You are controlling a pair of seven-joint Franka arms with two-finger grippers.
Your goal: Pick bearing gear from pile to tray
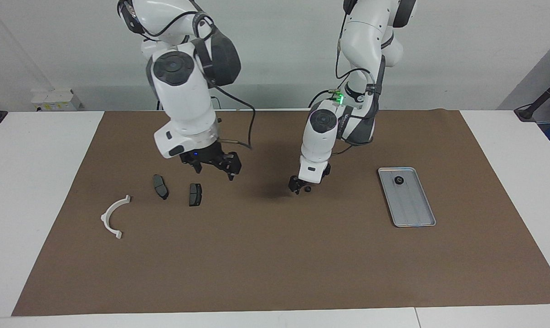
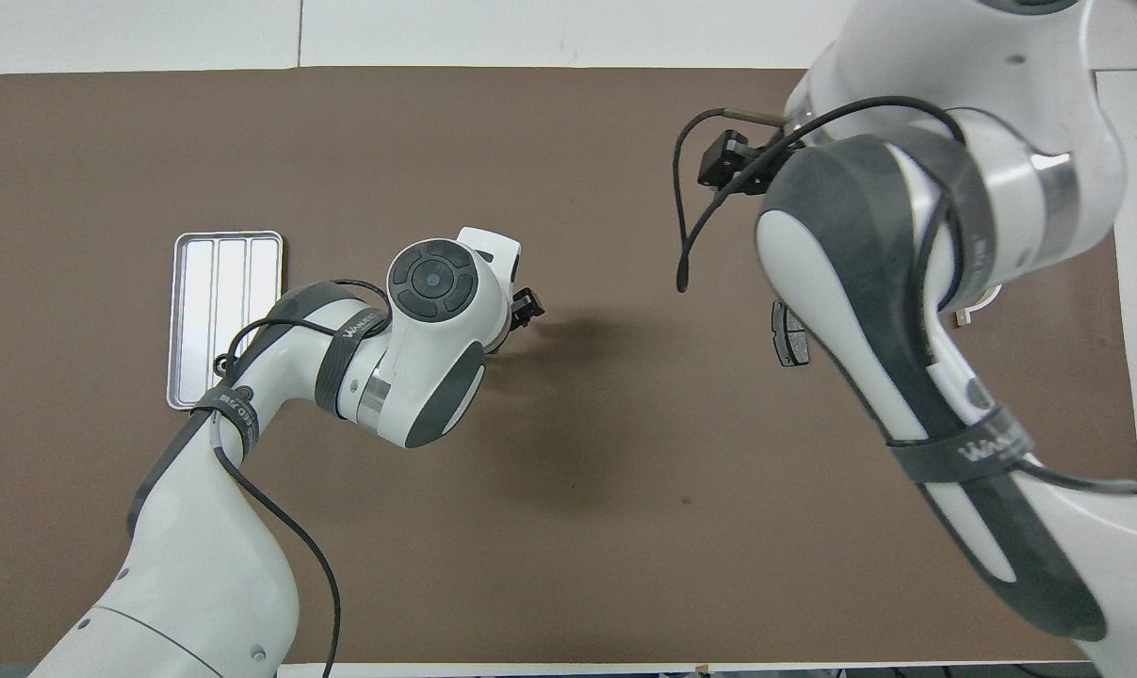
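Silver-grey tray (image 1: 407, 197) lies on the brown mat (image 1: 275, 255) toward the left arm's end of the table, and one small black gear (image 1: 398, 180) already rests in its end nearer the robots. A second gear (image 1: 308, 188) sits at the tips of the left gripper (image 1: 300, 186), which is low over the middle of the mat; its jaws are open, not clamped on the gear. Judgement: this gear lies at mid-table because that spot is within reach of both arms, so the left arm can carry it on to the tray. Right gripper (image 1: 214, 166) hangs high over the mat, well clear of the two dark brake pads (image 1: 178, 190), jaws spread apart and holding nothing. The pads lie side by side, near each other but not touching, and the white arc piece (image 1: 114, 216) lies apart from them toward the right arm's end. No loose gear is visible among these parts. In the overhead view the right arm covers most of that area, so this is not certain.
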